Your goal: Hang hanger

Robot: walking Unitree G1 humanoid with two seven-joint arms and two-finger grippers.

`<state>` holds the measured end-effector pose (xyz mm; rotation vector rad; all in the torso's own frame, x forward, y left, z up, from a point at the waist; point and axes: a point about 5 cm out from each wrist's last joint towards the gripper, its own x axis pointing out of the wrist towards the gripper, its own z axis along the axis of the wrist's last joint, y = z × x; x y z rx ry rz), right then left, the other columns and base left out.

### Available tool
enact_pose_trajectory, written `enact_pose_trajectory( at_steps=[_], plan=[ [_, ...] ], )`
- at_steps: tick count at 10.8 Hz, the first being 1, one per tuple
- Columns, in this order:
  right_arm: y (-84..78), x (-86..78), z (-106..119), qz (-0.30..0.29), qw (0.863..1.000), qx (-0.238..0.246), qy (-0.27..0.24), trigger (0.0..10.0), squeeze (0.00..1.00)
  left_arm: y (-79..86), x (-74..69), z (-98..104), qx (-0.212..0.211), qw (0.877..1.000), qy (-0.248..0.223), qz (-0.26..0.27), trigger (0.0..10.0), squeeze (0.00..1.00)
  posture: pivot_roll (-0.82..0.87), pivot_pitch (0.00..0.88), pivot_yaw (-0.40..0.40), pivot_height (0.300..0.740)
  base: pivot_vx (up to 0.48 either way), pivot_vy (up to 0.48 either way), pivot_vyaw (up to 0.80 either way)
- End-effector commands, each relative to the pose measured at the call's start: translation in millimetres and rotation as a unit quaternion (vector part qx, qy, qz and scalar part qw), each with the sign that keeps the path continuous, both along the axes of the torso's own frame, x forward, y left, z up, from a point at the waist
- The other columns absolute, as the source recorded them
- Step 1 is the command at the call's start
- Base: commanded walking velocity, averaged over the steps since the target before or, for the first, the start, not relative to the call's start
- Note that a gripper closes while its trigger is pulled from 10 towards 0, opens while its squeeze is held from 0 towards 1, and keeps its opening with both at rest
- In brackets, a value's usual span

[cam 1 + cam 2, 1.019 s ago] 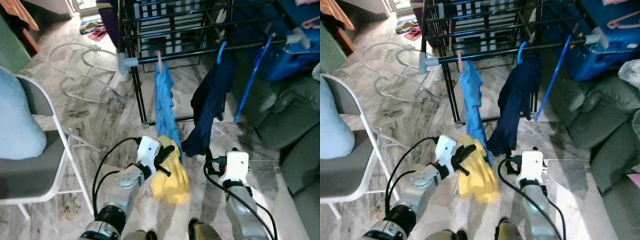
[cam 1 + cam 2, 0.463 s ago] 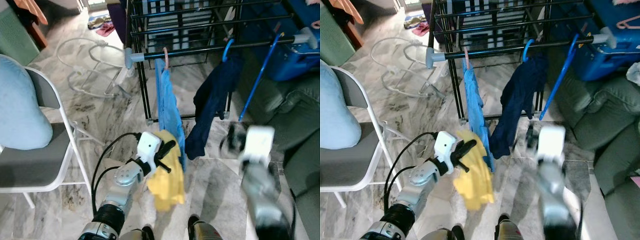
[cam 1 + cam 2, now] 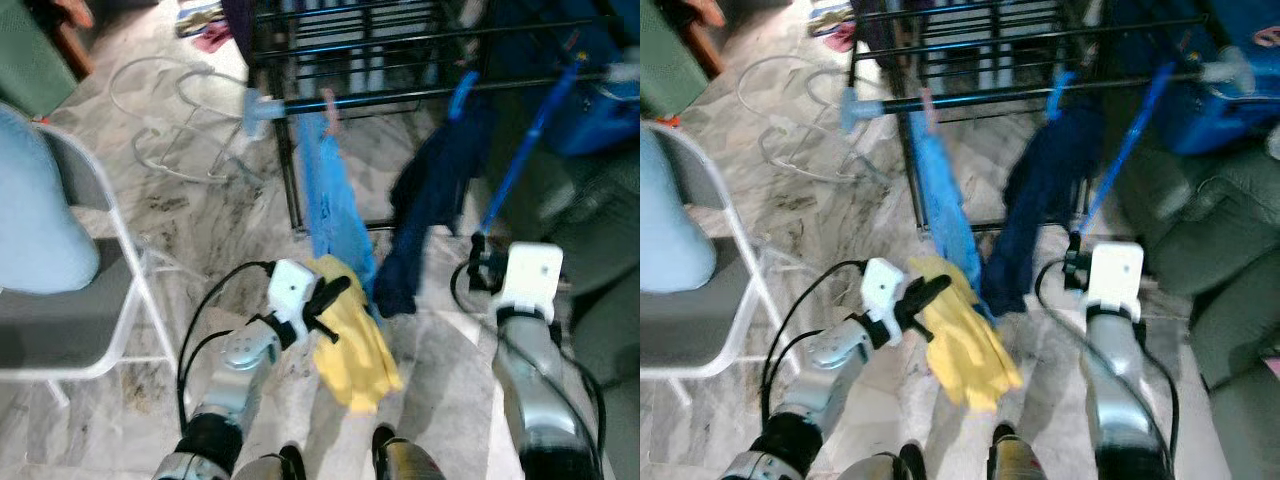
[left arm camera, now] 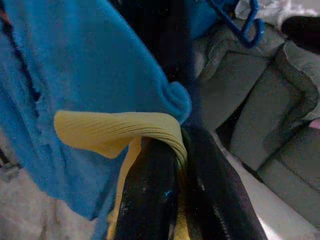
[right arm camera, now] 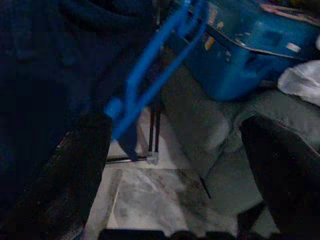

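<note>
A black drying rack (image 3: 400, 97) stands ahead with a light blue garment (image 3: 335, 195) on a pink hanger and a navy garment (image 3: 430, 200) on a blue one. An empty blue hanger (image 3: 525, 140) hangs slanted from the rail's right end. My left gripper (image 3: 330, 300) is low before the rack, shut on a yellow ribbed garment (image 3: 355, 350) that droops from its fingers (image 4: 155, 200). My right arm (image 3: 530, 285) is raised just below the empty hanger (image 5: 150, 75). The right gripper (image 5: 175, 145) is open, its fingers (image 5: 75, 165) spread wide, short of the hanger.
A white folding chair (image 3: 100, 350) with a pale blue cushion stands at the left. A grey sofa (image 3: 1230, 230) and a blue box (image 3: 1230, 70) fill the right side. A white wire frame (image 3: 190, 120) lies on the marble floor behind.
My right arm rose and swung right, closer to the empty blue hanger. The left gripper kept the yellow garment in about the same place. The camera shifted a little.
</note>
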<state>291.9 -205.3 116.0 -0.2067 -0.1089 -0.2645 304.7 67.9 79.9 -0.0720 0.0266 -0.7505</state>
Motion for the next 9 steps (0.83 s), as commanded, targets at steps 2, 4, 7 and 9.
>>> enact_pose_trajectory(
  at_steps=[2, 4, 7, 9],
  plan=[
    [12.9, -10.5, 0.1, 0.016, 1.0, -0.017, 0.0, 10.0, 0.0, 3.1, -2.7, 4.8, -0.014, 1.0, -0.003, -0.011, 10.0, 0.0, -0.15, 0.241, 0.121, 0.74, 0.0, 0.0, -0.8],
    [18.0, -18.2, 3.3, 0.023, 0.999, -0.021, -0.003, 10.0, 0.0, -6.8, -3.0, 8.0, -0.019, 0.999, -0.003, -0.032, 10.0, 0.0, -0.17, 0.241, 0.127, 0.74, 0.0, 0.0, -0.23],
    [17.8, -18.6, 4.9, 0.022, 1.0, -0.022, -0.002, 10.0, 0.0, -10.0, -4.6, 9.2, -0.02, 0.999, -0.002, -0.037, 10.0, 0.0, -0.17, 0.239, 0.125, 0.74, 0.0, 0.0, 0.0],
    [19.0, -17.2, 6.6, 0.025, 0.999, -0.025, 0.0, 10.0, 0.0, -6.5, -6.0, 7.3, -0.017, 0.999, -0.001, -0.034, 10.0, 0.0, -0.16, 0.239, 0.118, 0.74, 0.0, 0.0, 0.0]
  ],
)
